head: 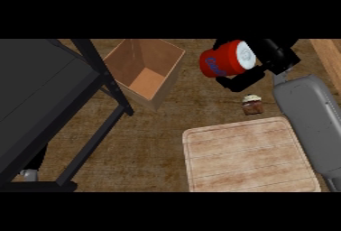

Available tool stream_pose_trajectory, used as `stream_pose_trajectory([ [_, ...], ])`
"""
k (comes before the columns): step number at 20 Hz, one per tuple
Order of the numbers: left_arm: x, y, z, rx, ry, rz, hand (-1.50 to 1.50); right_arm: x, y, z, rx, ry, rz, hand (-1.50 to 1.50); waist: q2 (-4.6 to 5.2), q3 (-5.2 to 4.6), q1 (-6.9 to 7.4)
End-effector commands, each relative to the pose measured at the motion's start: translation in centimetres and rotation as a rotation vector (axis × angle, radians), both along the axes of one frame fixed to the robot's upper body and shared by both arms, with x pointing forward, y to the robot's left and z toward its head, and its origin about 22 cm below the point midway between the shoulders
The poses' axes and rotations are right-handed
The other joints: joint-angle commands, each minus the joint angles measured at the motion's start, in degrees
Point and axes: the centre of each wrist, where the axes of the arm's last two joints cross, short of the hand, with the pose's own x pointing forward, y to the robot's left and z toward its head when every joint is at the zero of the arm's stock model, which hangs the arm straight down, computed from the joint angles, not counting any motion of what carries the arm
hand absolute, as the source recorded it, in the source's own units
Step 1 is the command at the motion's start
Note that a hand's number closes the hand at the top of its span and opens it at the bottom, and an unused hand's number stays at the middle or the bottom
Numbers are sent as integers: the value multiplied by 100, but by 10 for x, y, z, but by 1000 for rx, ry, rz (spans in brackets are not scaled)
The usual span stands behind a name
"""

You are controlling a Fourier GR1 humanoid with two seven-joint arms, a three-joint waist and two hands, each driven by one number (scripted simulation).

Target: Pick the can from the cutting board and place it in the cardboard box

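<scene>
My right hand (269,58) is curled round a red can (223,61) with blue lettering and a grey lid, holding it on its side in the air. The can hangs to the right of the open cardboard box (170,56), apart from its rim. The box stands at the back of the counter, its brown inside bare. The pale wooden cutting board (246,155) lies at the front right with nothing on it. My right forearm (306,117) runs along the board's right side. My left hand shows partly at the lower left, behind the dark frame.
A small cupcake (251,104) with white icing sits on the wooden counter between the can and the board. A dark appliance (40,99) with black bars fills the left side. A light wooden strip (328,54) runs at the far right.
</scene>
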Motion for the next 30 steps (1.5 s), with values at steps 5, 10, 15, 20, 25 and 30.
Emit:
stream_pose_trajectory([
  [5, 0, -33, 7, -58, -49, -37, 0, 11, 75, 45, 47, 12, 99, 150, -40, 34, -72],
  [10, 12, -61, 12, -66, -61, -68, 0, 22, 123, 37, 20, 38, 66, 150, 10, 34, 13],
  [15, 13, -26, 16, -63, -51, -67, 0, 23, 172, 44, -37, 77, 68, 150, 11, 30, 42],
  [20, 11, -50, 8, -64, -52, -93, 0, 32, 182, 16, -84, 127, 24, 150, 60, 28, 218],
  [25, 13, -30, 15, -51, -60, -101, 0, 41, 178, -8, -164, 189, -21, 150, 81, 26, 319],
  [30, 32, -47, 26, -55, -79, -130, 0, 44, 169, -25, -103, 271, -66, -150, 124, 28, 392],
])
